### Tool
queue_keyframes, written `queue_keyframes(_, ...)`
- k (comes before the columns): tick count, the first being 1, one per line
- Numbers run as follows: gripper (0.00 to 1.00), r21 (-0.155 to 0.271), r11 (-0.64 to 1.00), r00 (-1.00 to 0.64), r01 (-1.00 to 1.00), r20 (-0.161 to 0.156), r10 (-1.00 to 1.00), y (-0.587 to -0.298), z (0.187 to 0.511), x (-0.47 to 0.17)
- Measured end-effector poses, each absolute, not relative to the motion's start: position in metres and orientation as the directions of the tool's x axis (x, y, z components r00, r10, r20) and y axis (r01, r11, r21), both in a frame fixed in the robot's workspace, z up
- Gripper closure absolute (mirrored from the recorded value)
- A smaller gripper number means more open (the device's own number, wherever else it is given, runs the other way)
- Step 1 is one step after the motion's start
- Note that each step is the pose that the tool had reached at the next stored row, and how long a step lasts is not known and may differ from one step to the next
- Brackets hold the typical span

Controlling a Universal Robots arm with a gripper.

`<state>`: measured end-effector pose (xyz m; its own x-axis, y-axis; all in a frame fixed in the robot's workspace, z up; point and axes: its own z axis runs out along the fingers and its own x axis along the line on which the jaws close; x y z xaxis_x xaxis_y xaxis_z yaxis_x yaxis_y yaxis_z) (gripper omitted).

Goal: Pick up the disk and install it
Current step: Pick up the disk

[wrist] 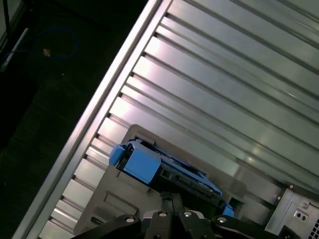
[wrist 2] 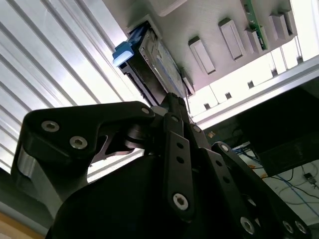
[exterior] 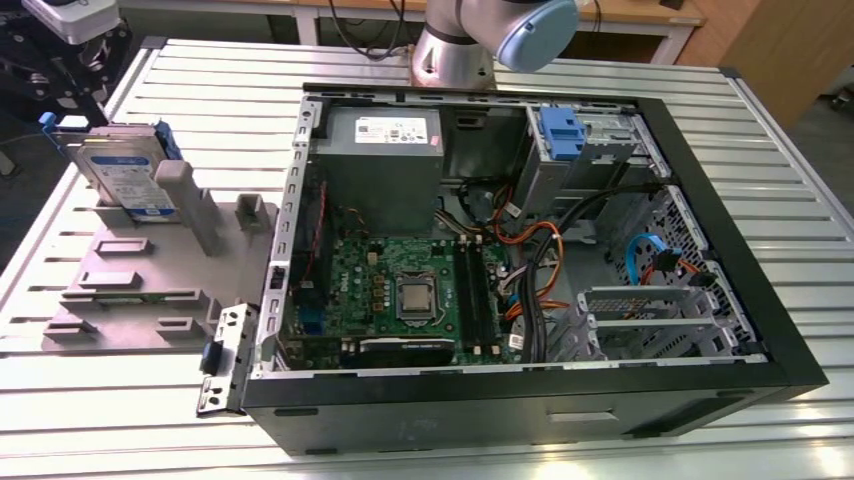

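Note:
The disk (exterior: 123, 172) stands on edge in a grey holder (exterior: 147, 275) on the table, at the exterior view's left, beside the open computer case (exterior: 534, 250). It is silver with a white-and-blue label and blue rails. My gripper (exterior: 78, 105) hangs just above and behind the disk's upper far corner. In the second wrist view the gripper (wrist 2: 173, 97) points at the end of the disk (wrist 2: 152, 59), its fingertips drawn together. In the first wrist view the gripper (wrist: 171, 196) sits over the blue-railed disk (wrist: 149, 167). I see nothing between the fingers.
Inside the case are a grey power supply (exterior: 380, 150), the motherboard (exterior: 400, 285), loose cables (exterior: 534, 250) and a metal drive cage with a blue latch (exterior: 561, 130) at the back. A small metal bracket (exterior: 224, 360) leans against the case's side. The ribbed table's edge (wrist: 99, 104) is close.

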<state>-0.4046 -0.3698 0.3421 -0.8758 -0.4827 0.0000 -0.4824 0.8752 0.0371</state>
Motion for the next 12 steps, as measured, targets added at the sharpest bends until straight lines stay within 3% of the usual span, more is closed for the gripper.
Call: queue_keyframes(12,0.89,0.037,0.769,-0.769,-0.638,0.000,-0.639,-0.3698,0.3416,-0.4046)
